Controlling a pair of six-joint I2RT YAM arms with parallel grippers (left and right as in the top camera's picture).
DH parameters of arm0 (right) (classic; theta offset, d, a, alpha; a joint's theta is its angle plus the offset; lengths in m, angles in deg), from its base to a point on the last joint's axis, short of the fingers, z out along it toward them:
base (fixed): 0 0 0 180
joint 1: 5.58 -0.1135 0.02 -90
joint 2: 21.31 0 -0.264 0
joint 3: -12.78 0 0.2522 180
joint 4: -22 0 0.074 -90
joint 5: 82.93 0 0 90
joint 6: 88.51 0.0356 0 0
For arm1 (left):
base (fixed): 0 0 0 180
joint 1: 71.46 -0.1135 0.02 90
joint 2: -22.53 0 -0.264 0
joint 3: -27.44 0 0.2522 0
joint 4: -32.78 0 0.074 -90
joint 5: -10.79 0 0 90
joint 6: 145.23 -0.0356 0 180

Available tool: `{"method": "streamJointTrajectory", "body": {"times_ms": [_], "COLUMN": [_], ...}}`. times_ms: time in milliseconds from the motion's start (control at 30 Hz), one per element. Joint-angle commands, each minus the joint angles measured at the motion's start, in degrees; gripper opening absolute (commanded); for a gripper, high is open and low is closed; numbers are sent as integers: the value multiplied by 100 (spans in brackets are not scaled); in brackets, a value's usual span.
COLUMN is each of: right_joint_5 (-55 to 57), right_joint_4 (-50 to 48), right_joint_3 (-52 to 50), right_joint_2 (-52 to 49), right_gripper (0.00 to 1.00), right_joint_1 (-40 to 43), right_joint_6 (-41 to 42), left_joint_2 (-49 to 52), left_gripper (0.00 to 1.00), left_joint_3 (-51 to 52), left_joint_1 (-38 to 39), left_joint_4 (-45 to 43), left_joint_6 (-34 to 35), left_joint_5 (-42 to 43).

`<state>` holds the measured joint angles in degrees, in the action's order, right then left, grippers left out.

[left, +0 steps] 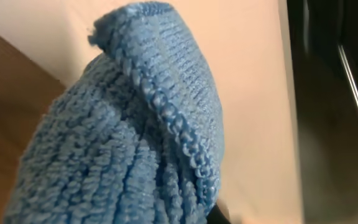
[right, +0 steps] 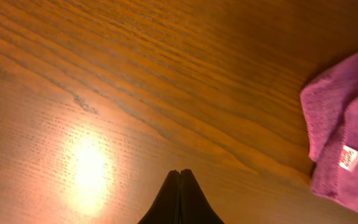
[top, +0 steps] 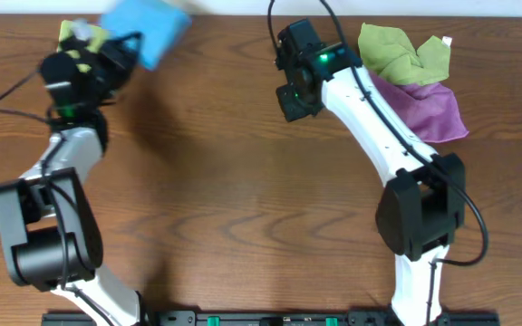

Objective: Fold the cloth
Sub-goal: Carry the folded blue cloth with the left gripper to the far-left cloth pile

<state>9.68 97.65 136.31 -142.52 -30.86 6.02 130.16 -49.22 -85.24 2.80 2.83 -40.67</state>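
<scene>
The cloth (top: 148,32) was held out folded, pinched in left end effector (top: 127,47); soft, light, floppy, probably best taken at hemmed corners. Right end effector (right: 180,173) was pressed together, empty.

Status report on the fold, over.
Left gripper shut on the cloth, folded. Right gripper shut, empty. Green cloth beside left gripper; purple cloth near right.

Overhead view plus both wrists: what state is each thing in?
left tool, shut on the blue cloth
blue cloth, folded, held up
right tool, shut, empty
purple cloth, crumpled on the table
right green cloth, crumpled, overlapping the purple cloth
left green cloth, folded beside the left tool
</scene>
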Motion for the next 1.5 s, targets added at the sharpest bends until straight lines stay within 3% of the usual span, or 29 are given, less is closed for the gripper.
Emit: {"method": "streamJointTrajectory", "body": {"times_ms": [0, 233, 367, 567, 767, 1167, 1200, 1267, 1333, 1400, 1467], "right_joint_5": [61, 59, 59, 59, 59, 61, 61, 61, 61, 61, 61], "right_joint_4": [46, 9, 61, 116, 205, 184, 179, 181, 199, 223, 227], "right_joint_3": [90, 90, 90, 90, 90, 90, 90, 90, 90, 90, 90], "right_joint_2": [114, 114, 114, 114, 111, 111, 111, 111, 111, 111, 111], "right_gripper": [1, 2, 1, 1, 2, 1, 2, 2, 1, 2, 2], "right_joint_1": [17, 2, 2, 0, -17, -144, -144, -149, -153, -170, -181], "right_joint_6": [-39, -37, -37, -35, -35, -33, -35, -35, -33, -33, -33], "left_joint_2": [4, 107, 177, 553, 1086, 1386, 1388, 1386, 1386, 1386, 1386], "left_gripper": [6, 6, 6, 6, 6, 6, 17, 52, 68, 95, 95], "left_joint_3": [-37, -37, -37, -39, -39, -39, -39, -39, -39, -39, -39], "left_joint_1": [-302, -496, -496, -553, -684, -688, -688, -688, -699, -730, -774], "left_joint_4": [136, 280, 275, 138, -813, -282, -271, -275, -275, -275, -275], "left_joint_6": [306, 205, -448, -673, -229, 243, 243, 243, 243, 245, 243], "left_joint_5": [-1329, -2575, -3086, -2918, -2240, -1943, -1934, -1917, -1915, -1899, -1827]}}
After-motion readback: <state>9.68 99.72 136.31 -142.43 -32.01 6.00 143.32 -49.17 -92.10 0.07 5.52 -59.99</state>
